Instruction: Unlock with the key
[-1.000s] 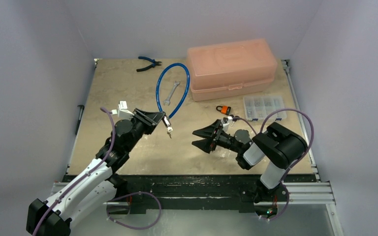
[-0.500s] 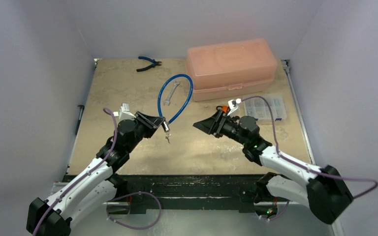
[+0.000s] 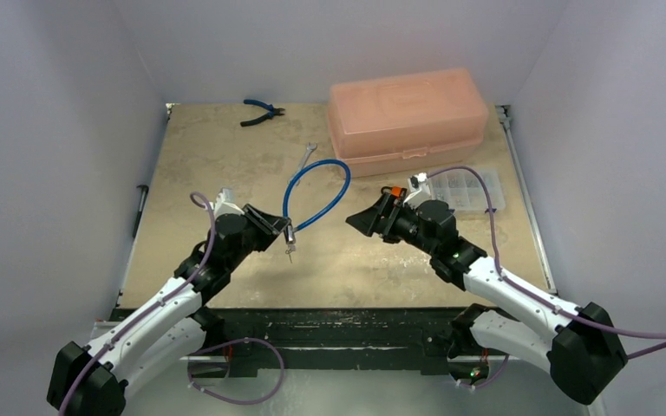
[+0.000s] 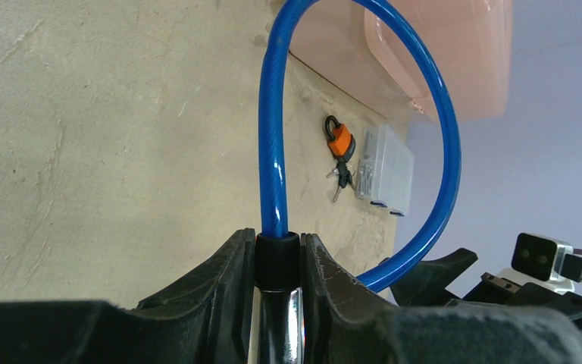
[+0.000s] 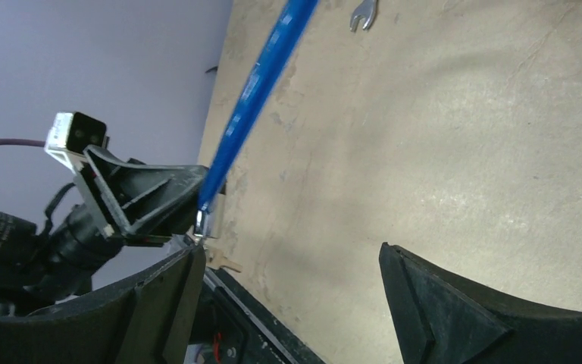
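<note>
The blue cable lock loops up over the table, and my left gripper is shut on its black and chrome barrel. A small key hangs from the barrel's lower end; it also shows in the right wrist view as a brass key. My right gripper hovers to the right of the barrel, pointing left at it. Its fingers stand wide apart with only bare table between them. The blue cable runs down to the left gripper's jaws.
An orange padlock with keys lies behind my right gripper, next to a clear parts box. A pink plastic case stands at the back right. Blue pliers and a wrench lie at the back.
My right arm has stretched out toward the table's middle and its jaws have opened wider. My left gripper has drawn the lock slightly nearer, and the cable loop has shifted right.
</note>
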